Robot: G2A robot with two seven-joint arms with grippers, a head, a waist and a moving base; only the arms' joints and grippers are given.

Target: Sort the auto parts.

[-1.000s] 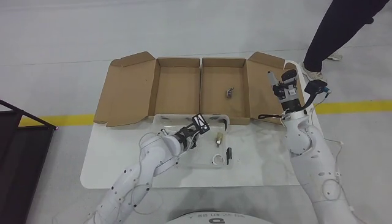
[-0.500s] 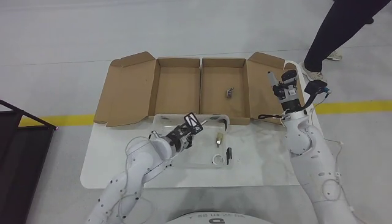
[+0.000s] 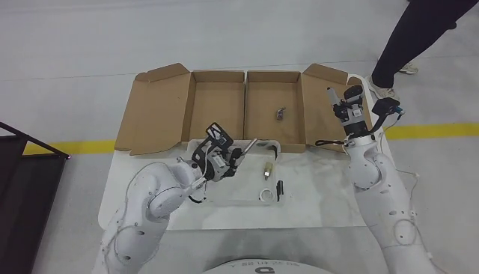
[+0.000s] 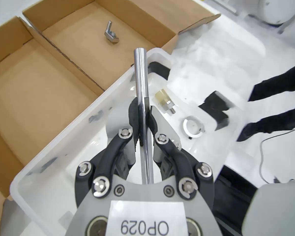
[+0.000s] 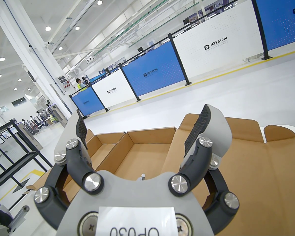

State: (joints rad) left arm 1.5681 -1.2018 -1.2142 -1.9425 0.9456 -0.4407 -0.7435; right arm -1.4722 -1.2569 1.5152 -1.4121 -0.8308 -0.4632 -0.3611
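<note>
Left claw [image 4: 143, 114]: clenched on the steel rod [image 4: 141, 79], one dark pad on each side of the shaft.
Grip geometry: the rod lies along the claw's own axis. Its rear end runs back between the fingers to the palm plate and its free end projects ahead. A lengthwise hold of this kind probably keeps a long, smooth part from swinging.
Steel rod, position: lifted off the white tray [image 4: 64, 133] and held above its far side. The tip points over the tray wall toward the cardboard box [image 3: 217, 109].
White tray: stands on the bench [image 3: 127, 195], its far wall touching the box front. It appears to serve as the supply bin.
Parts in the tray: a pale bush [image 4: 165, 100] with a metal stud and a white ring [image 4: 193, 126] lie apart from one another near its right end; a black block lies just outside its right wall.
Cardboard box: open, flaps folded outward, and split by a middle wall into two compartments, presumably one per part type.
Bracket [image 4: 111, 35]: an angled metal piece lying in the right-hand compartment.
Right claw [image 5: 143, 117]: released, fingers spread wide and gripping nothing. It is raised over the box's right flap, well apart from the tray, which leaves the left arm room to work.
Step judged: the rod is picked and in transit to the box. Which compartment it goes to cannot be told, though a different shape from the bracket suggests the left one.
</note>
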